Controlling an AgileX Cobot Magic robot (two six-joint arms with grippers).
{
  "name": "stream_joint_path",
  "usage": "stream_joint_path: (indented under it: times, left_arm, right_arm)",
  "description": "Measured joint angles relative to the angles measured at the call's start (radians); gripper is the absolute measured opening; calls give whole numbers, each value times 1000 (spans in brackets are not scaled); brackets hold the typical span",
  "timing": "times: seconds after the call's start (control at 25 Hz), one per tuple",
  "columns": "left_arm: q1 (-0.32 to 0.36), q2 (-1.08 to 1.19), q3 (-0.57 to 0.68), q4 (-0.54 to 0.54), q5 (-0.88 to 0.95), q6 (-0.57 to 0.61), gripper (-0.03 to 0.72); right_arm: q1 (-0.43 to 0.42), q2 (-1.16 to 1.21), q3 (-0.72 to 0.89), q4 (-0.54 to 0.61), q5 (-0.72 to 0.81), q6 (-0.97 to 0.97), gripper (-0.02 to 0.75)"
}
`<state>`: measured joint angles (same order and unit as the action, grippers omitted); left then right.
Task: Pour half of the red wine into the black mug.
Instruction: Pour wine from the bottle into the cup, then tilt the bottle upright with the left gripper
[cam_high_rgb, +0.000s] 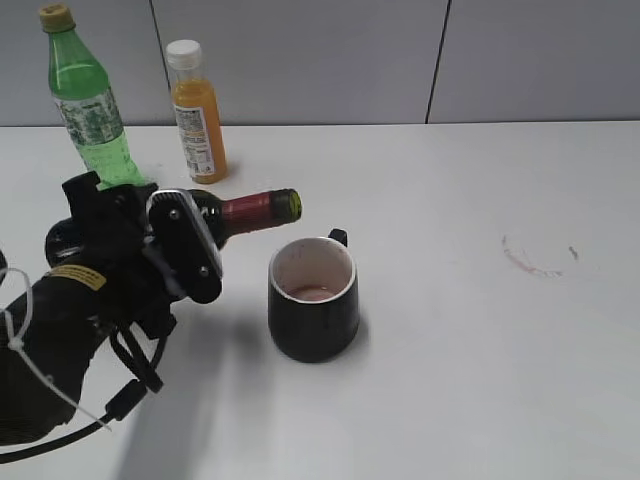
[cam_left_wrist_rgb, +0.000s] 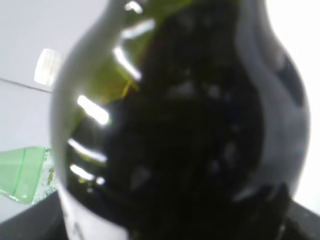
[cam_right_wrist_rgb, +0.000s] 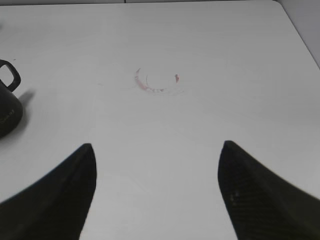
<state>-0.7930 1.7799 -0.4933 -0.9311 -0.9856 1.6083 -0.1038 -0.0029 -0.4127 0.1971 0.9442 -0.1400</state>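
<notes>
My left gripper (cam_high_rgb: 185, 245) is shut on the red wine bottle (cam_high_rgb: 255, 210), holding it nearly level with its dark red foil neck pointing right, the mouth just above and left of the black mug's rim. The black mug (cam_high_rgb: 313, 299) stands on the table with a little red wine (cam_high_rgb: 312, 292) at the bottom of its white inside. In the left wrist view the dark bottle (cam_left_wrist_rgb: 190, 130) fills the frame, blurred. My right gripper (cam_right_wrist_rgb: 157, 147) hangs open over bare table, with the mug (cam_right_wrist_rgb: 7, 107) at the far left edge of its view.
A green plastic bottle (cam_high_rgb: 88, 100) and an orange juice bottle (cam_high_rgb: 197, 112) stand at the back left, behind my left arm. A faint red ring stain (cam_high_rgb: 530, 258) marks the white table (cam_high_rgb: 470, 380) to the right of the mug.
</notes>
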Motion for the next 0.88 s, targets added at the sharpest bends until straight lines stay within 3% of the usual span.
stream_joint_path:
  times: [0.88]
  left_arm:
    - [0,5,-26,-48,-37,309,545]
  right_arm:
    - [0,0,0,0,0,0,573]
